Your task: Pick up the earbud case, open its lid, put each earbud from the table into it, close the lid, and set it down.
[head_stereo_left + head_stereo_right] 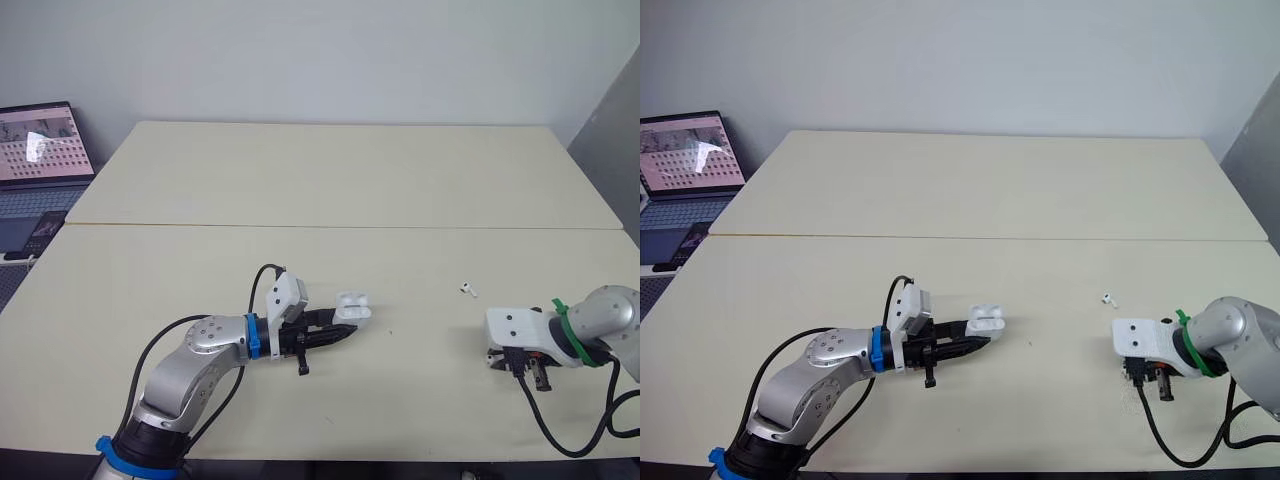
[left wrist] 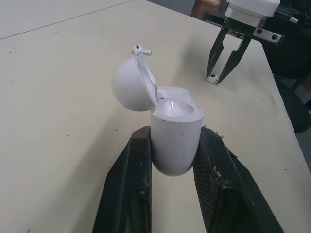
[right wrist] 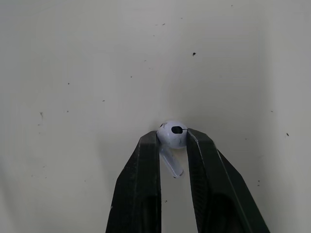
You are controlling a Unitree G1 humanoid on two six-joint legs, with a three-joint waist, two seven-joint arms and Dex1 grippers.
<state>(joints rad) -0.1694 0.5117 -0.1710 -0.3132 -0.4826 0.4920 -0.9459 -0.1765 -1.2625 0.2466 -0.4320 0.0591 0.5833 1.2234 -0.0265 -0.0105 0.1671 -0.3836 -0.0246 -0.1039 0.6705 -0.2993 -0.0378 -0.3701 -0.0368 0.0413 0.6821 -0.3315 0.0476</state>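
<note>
Two black fingers of my right gripper pinch a small white plastic earbud by its rounded head, down at the beige table. My left gripper clamps the glossy white egg-shaped earbud case low on its body. Its hinged lid stands open, well apart from the right arm. I judge the pinch narrow: the smooth head could squirt out on lifting, or the stem could miss its socket. I count two earbuds, one held and a second white earbud lying loose between the arms, plus one case and one open dark laptop.
</note>
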